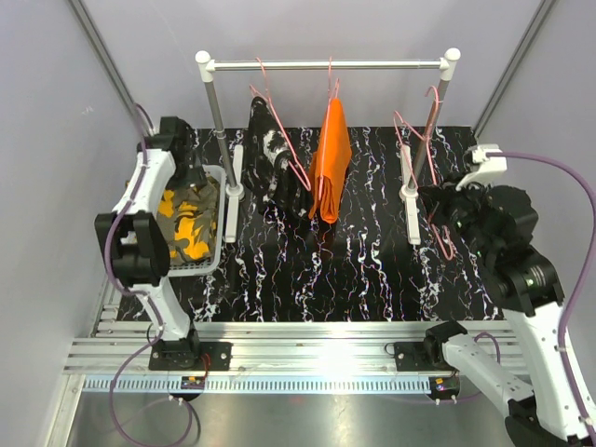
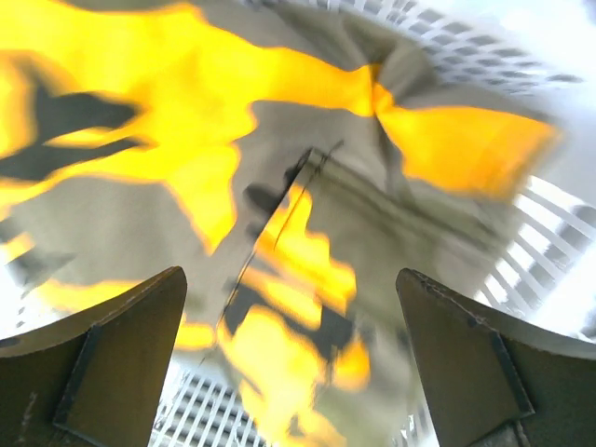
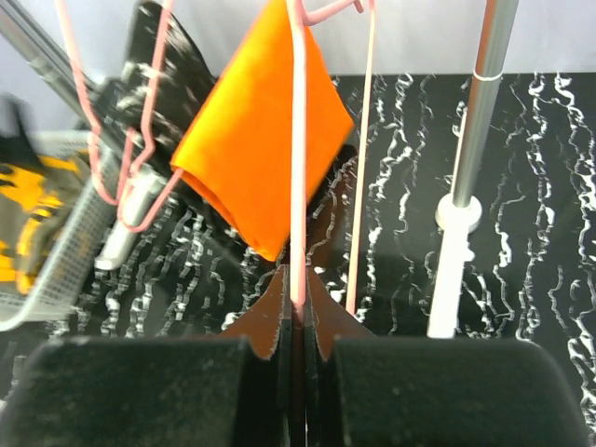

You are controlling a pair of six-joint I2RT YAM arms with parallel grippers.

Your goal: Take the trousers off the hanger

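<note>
Evidently the left pincer (image 2: 291, 307) gapes wide just above the camouflage trousers (image 2: 279, 140) lying in the basket (image 1: 222, 244), while the right pincer (image 3: 294, 312) pinches a bare pink hanger (image 3: 298, 168), likely steadying it, with the orange trousers (image 3: 247, 149) hanging just beyond.

Blurred camouflage trousers (image 2: 307, 168) filled much of the left wrist view, basket (image 3: 70, 270) lay smeared at the right wrist view's left edge, black trousers (image 3: 177, 56) were cropped by its top edge.
</note>
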